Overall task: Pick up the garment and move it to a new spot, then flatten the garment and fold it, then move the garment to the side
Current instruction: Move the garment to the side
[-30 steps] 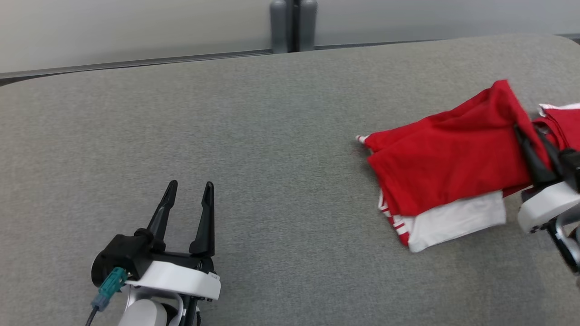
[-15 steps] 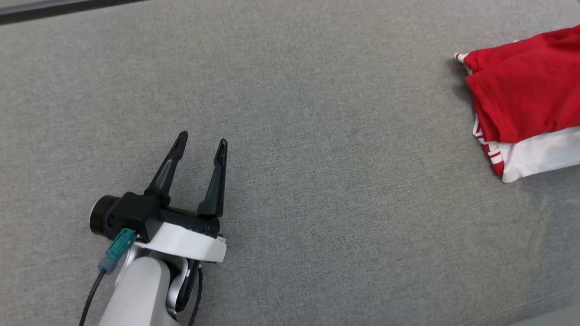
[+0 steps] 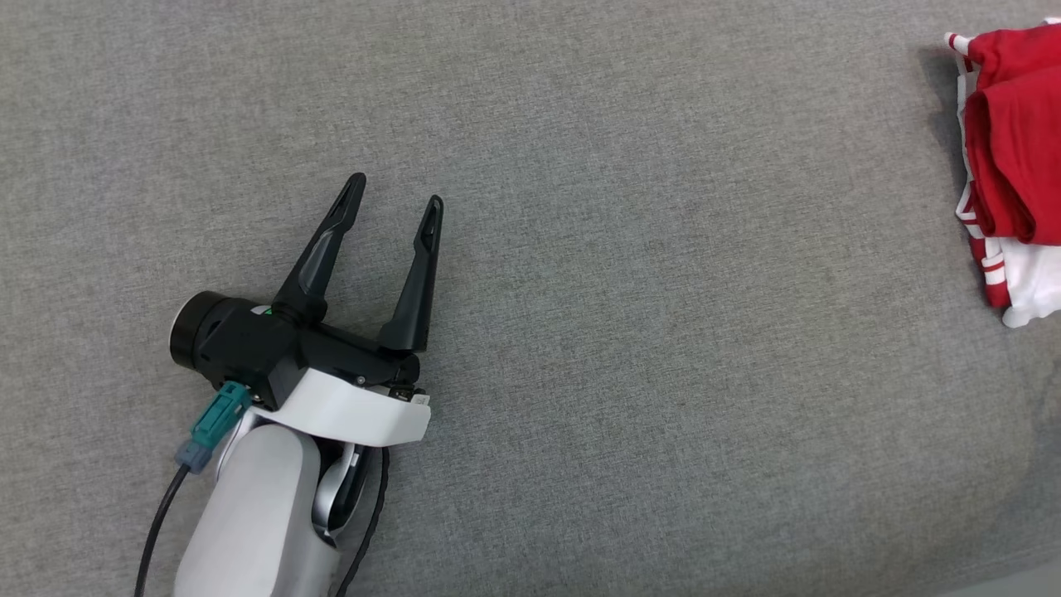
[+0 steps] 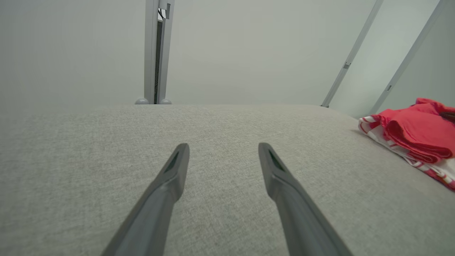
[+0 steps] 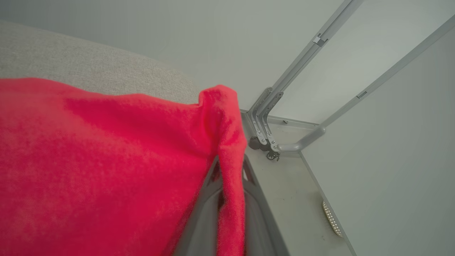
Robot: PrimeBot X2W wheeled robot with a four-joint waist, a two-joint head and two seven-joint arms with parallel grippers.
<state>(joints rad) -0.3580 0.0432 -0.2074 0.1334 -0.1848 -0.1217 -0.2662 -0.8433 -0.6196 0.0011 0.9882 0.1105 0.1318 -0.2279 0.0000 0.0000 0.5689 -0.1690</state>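
The garment (image 3: 1015, 166) is red with white parts and stripes, folded, lying at the far right edge of the head view on the grey padded table (image 3: 630, 315). In the left wrist view the garment (image 4: 416, 133) lies far right. My left gripper (image 3: 396, 199) rests open over bare table at the left, well apart from the cloth; nothing sits between its fingers (image 4: 174, 170). In the right wrist view, my right gripper (image 5: 231, 167) is shut on a fold of the red garment (image 5: 106, 160), which stands between the fingers, one showing on either side of it.
Beyond the table's far edge stand a pale wall and a metal post (image 4: 156, 53). Past the table's right end lie the floor and a grey metal frame (image 5: 273, 131). Wide bare table surface stretches between the left gripper and the garment.
The head camera has swung down and left, so the garment slid to the right edge and the right gripper left the picture. The left gripper stays open.
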